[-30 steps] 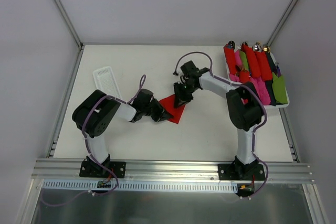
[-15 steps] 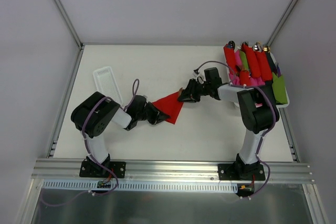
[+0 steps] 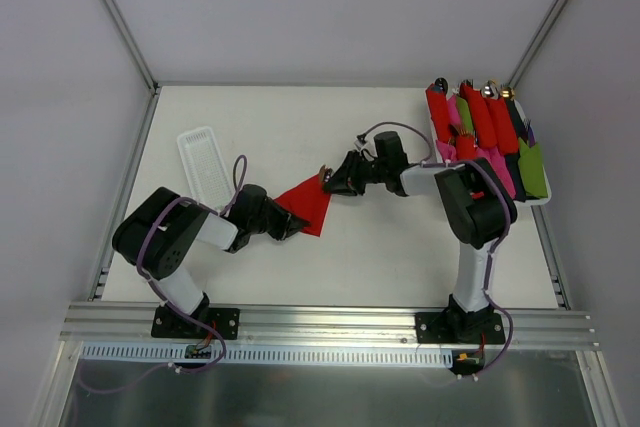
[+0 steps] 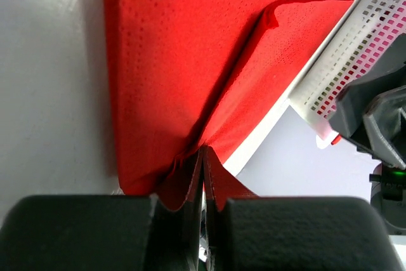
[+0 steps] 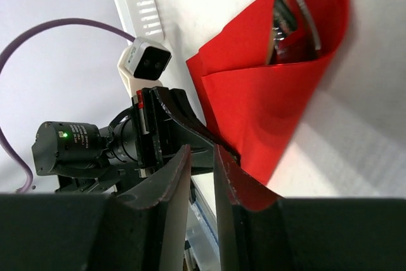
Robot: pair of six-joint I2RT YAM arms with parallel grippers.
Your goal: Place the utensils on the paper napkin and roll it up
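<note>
1. Red paper is filling my closest view. My left hand (image 3: 288, 226) is clenching the near-left corner of the paper napkin (image 3: 306, 205), jaws pressed flat together on the sheet.
2. That napkin is sagging into a folded trough between my two hands. Its long axis is running from my left hand up and rightward to my right hand (image 3: 335, 183).
3. Metal is glinting inside the fold at the far-right end. The utensils (image 5: 277, 23) are lying roughly along the trough, just beside my right hand and well apart from my left.
4. My right hand's fingers are standing narrowly apart with the napkin's corner lying against one of them. I cannot tell whether I am gripping it or have released it.
5. I am judging that my right arm is the nearer one to the utensils, so any rolling is going to turn about that left-to-right axis.
6. I am counting one napkin and two hands. For utensils I am seeing at least one piece, perhaps two, with the rest hidden.
7. Farther out on the surface (image 3: 300, 127), one empty white tray (image 3: 203, 160) is lying to the left. One tray of several rolled bundles (image 3: 480, 117) is sitting at the far right.
</note>
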